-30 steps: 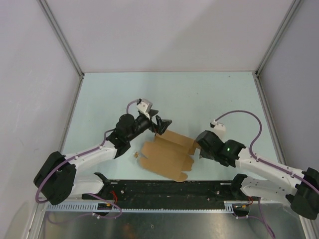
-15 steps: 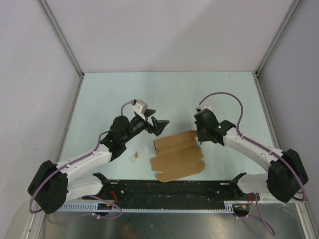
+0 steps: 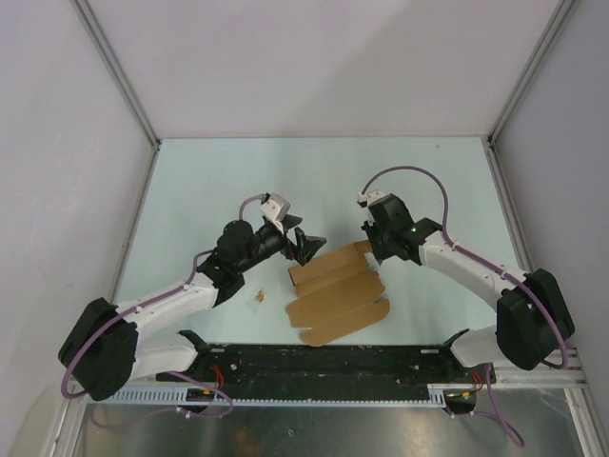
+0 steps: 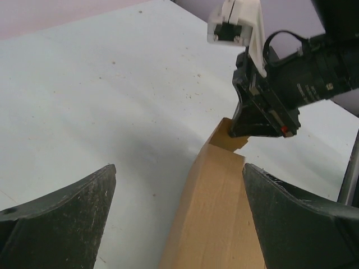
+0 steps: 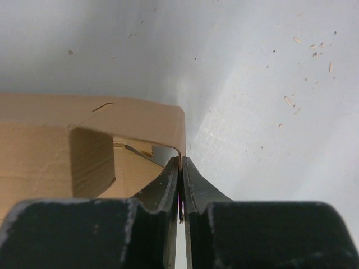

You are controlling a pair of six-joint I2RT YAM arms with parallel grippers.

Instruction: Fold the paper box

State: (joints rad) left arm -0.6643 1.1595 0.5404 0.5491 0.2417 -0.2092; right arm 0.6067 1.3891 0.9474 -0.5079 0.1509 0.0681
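Observation:
The paper box [image 3: 335, 290] is a brown cardboard die-cut sheet, partly folded, lying near the middle front of the table. My right gripper [image 3: 369, 249] is shut on the edge of its far right flap [image 5: 143, 123], pinching the thin cardboard between the jaws [image 5: 180, 168]. My left gripper [image 3: 306, 245] is open at the sheet's far left end, jaws apart in the air above the cardboard, not closed on it. The right gripper body shows in the left wrist view [image 4: 263, 106].
A tiny brown scrap [image 3: 259, 297] lies on the table left of the sheet. The pale table [image 3: 324, 181] is enclosed by white walls with metal posts. A black rail [image 3: 324, 362] runs along the near edge by the arm bases.
My right gripper has swung from the sheet's near right up to its far right flap. The sheet has turned and shifted. My left gripper stayed near the far left end.

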